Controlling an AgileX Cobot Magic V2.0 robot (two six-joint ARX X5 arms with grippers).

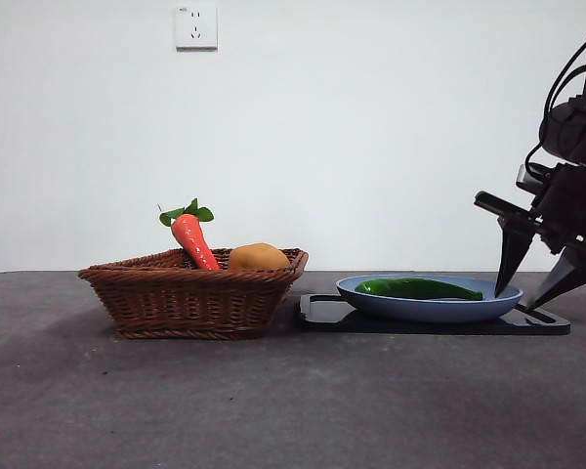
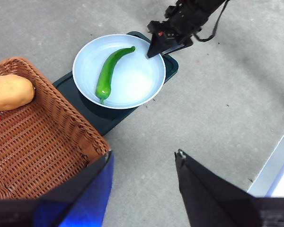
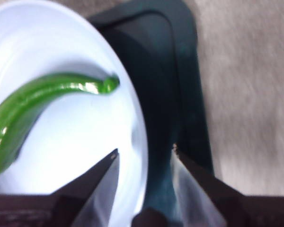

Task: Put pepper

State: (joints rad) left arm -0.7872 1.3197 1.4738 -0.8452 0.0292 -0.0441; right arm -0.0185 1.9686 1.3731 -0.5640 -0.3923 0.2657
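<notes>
The glossy green pepper (image 1: 417, 288) lies in a pale blue plate (image 1: 371, 296) on a dark tray (image 1: 317, 315), right of the basket. From above, the pepper (image 2: 108, 72) curves across the plate (image 2: 137, 82). My right gripper (image 1: 539, 283) hangs open over the plate's right rim, one jaw above the plate, the other above the tray. Up close, the pepper (image 3: 35, 106) tip lies just ahead of my right gripper (image 3: 145, 152). My left gripper (image 2: 143, 158) is open, high above the table near the basket's corner, holding nothing.
A brown wicker basket (image 1: 190, 293) stands left of the tray with an orange carrot (image 1: 193, 237) leaning in it and a round orange-yellow fruit (image 1: 259, 257). A white wall socket (image 1: 195, 26) is on the back wall. Grey tabletop (image 1: 293, 401) spreads in front.
</notes>
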